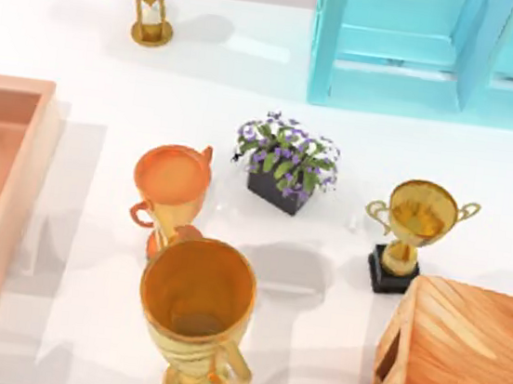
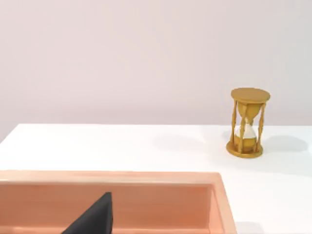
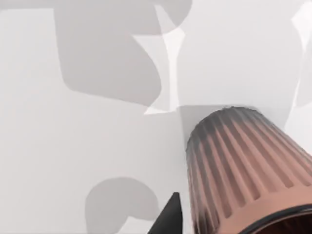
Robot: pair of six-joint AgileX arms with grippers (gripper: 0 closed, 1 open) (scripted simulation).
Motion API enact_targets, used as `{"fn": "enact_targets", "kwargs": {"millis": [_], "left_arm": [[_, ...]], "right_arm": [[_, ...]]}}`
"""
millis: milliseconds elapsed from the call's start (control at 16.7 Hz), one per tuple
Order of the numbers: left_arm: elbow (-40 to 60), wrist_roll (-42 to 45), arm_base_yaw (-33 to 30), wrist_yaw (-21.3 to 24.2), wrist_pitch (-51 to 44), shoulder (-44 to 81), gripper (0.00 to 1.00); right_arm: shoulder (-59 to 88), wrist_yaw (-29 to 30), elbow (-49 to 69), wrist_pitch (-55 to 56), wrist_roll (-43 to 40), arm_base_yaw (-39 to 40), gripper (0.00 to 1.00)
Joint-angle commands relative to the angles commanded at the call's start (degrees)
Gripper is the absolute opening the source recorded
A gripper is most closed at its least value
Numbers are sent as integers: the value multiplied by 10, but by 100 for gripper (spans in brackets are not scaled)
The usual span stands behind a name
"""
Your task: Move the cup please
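Three cups stand close together on the white tabletop (image 1: 113, 62), and that is the first trouble: it is easy to grab the wrong one.

Far at the left, the left claw (image 2: 92, 220) hangs over the pink tray (image 1: 7, 85), parked. I cannot tell if it is spread or pressed together. An hourglass (image 1: 148, 5) stands at the back, well apart from the rest.

Next comes the orange cup (image 1: 172, 180). Just in front of it, left of the middle, is the big gold cup (image 1: 198, 288). The two look like they almost touch. I cannot tell if the big gold cup is the one to move, because its shiny gold side does not look like the pinkish-brown ribbed wall right beside the right claw (image 3: 168, 219) in the right wrist view. I cannot tell if that claw is spread or pinching the ribbed thing.

If the big cup goes sideways, it may bump the orange cup. That one is tall on a thin foot and could tip over.

Farther right are the flower pot (image 1: 286, 163), the small gold cup (image 1: 417, 219) on its black block, and the wooden box (image 1: 460, 367). A low swing that way could knock them. A loose hold could let the tall cup slip and fall.
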Motion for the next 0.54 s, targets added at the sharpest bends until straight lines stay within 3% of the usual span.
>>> {"fn": "enact_targets", "kwargs": {"millis": [180,540], "left_arm": [[0,0,0,0,0,0,100],[0,0,0,0,0,0,100]], "right_arm": [[0,0,0,0,0,0,98],[0,0,0,0,0,0,100]]}}
